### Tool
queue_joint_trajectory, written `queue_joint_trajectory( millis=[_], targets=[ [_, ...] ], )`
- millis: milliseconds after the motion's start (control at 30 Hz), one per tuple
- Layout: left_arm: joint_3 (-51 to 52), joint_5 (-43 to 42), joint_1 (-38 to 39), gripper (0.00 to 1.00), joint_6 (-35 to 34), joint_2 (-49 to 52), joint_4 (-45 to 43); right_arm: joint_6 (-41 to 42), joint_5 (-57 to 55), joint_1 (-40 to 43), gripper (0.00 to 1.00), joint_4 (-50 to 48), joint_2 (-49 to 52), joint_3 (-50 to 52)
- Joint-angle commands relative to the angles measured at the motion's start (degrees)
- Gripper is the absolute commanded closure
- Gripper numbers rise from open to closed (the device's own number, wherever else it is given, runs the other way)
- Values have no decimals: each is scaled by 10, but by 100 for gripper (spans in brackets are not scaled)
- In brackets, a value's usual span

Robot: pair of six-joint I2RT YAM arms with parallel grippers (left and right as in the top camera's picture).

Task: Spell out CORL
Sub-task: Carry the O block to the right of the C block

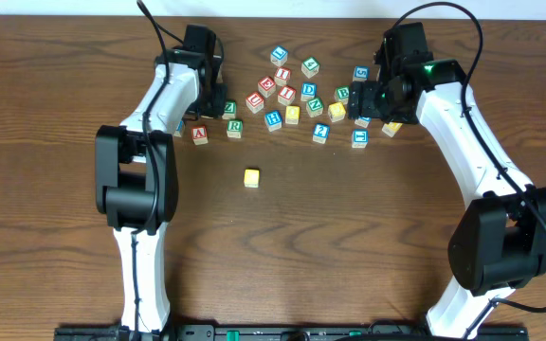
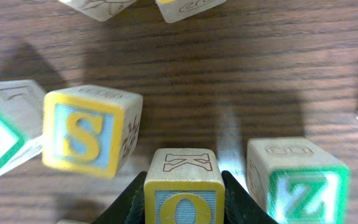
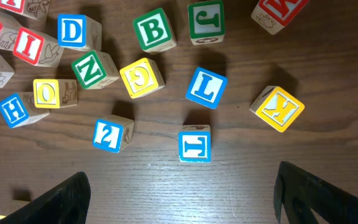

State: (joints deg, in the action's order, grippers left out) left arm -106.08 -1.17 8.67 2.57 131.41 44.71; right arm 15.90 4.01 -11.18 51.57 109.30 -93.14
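My left gripper (image 2: 184, 200) is closed on the O block (image 2: 183, 208): its yellow-framed O faces the wrist camera, a K shows on its top face, and a dark finger presses each side. From overhead, this hand sits at the left edge of the letter pile, while a lone yellow block (image 1: 251, 177) lies apart from the pile on bare table (image 1: 368, 246), toward my bases and inward toward the centre. I cannot read its letter, but I judge it to be the start of the word, so the O has to travel that way, back and inward, and land just beside it. A cube has no long axis to mind; only the face needs to stay square. My right gripper (image 3: 180, 171) hangs with its jaws spread wide over the right of the pile, holding nothing. The blue L block (image 3: 206, 87) lies ahead of it, roughly between the fingers, so that arm is nearer the L, while the green R block (image 1: 234, 128) sits closer to my left.
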Motion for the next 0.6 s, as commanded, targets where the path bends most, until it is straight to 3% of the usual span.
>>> queue_joint_trajectory(
  millis=[0,133,300,567],
  targets=[
    [-4,1,5,78,-35,-109,30,-1,-7,-5,9,-2,1,2],
    [-4,1,37,78,-102,-180,85,-1,-7,-5,9,-2,1,2],
    [9,1,113,78,-207,-186,190,-1,-7,-1,10,-11,1,2],
    [131,3,222,78,-250,-184,139,-1,-4,37,10,-19,1,2]
  ],
)
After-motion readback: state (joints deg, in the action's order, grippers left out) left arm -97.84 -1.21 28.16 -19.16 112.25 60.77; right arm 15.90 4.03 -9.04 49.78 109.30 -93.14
